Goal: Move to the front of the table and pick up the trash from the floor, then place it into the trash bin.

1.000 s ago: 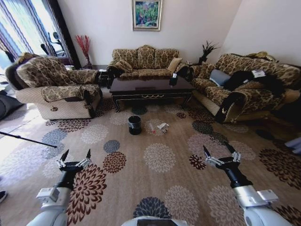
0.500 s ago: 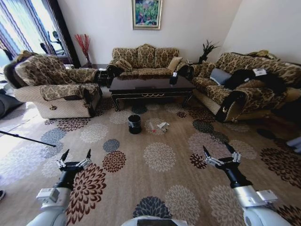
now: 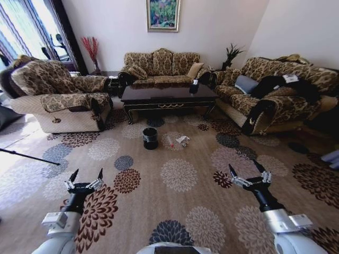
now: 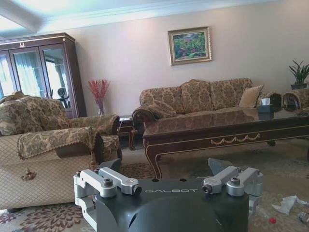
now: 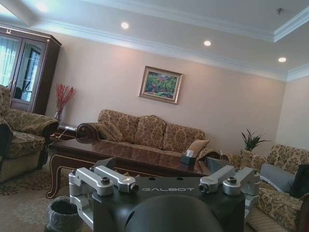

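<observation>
1. On the patterned carpet ahead in the head view, the trash point(image 3: 179, 141) lies just in front of the table point(image 3: 168, 98), with the trash bin point(image 3: 150, 138) just beside it; the left gripper point(image 3: 83, 175) and right gripper point(image 3: 248, 172) hover high, fingers spread and empty. The approach drive looks to be the step in hand; next the base must close in until the litter is reachable
2. In the left wrist view, a white scrap point(image 4: 287, 203) and a red cap point(image 4: 272, 220) show near the table's leg; the bottle itself is hard to make out
3. In the right wrist view, the bin point(image 5: 64, 213) is partly cut off behind the gripper body; the litter is hidden
</observation>
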Robot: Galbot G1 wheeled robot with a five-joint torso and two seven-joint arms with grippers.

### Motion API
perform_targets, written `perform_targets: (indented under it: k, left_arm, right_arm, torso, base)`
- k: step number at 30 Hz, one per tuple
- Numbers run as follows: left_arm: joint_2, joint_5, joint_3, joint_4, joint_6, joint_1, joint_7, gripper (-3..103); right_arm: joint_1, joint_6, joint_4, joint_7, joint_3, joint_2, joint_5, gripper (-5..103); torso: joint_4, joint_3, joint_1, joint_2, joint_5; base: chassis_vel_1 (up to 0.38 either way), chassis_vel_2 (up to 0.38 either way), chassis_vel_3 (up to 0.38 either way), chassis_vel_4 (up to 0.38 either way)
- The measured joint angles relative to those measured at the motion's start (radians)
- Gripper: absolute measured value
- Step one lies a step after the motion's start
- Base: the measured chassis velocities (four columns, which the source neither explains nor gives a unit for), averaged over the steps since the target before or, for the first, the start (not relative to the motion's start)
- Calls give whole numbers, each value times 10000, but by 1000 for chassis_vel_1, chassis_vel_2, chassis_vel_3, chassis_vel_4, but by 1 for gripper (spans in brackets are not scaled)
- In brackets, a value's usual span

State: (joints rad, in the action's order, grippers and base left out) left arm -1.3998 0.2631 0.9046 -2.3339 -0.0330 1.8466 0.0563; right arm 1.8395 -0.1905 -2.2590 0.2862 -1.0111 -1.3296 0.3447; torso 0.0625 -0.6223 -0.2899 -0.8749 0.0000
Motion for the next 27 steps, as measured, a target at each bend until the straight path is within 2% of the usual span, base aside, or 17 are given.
perform_targets:
  k: [15, 27]
  left_arm:
    - [77, 33, 9, 92, 1, -82, 5, 100]
    - [81, 24, -47, 226, 3, -153, 25, 100]
  right_arm:
    - [-12, -8, 7, 2, -18, 36, -92, 100]
    - [-77, 37, 87, 13, 0, 40, -137, 100]
  torso:
    - [0, 407, 311, 719, 0]
    - [0, 626, 482, 1107, 0]
  base:
    - [0, 0, 0, 0]
    - [0, 0, 0, 0]
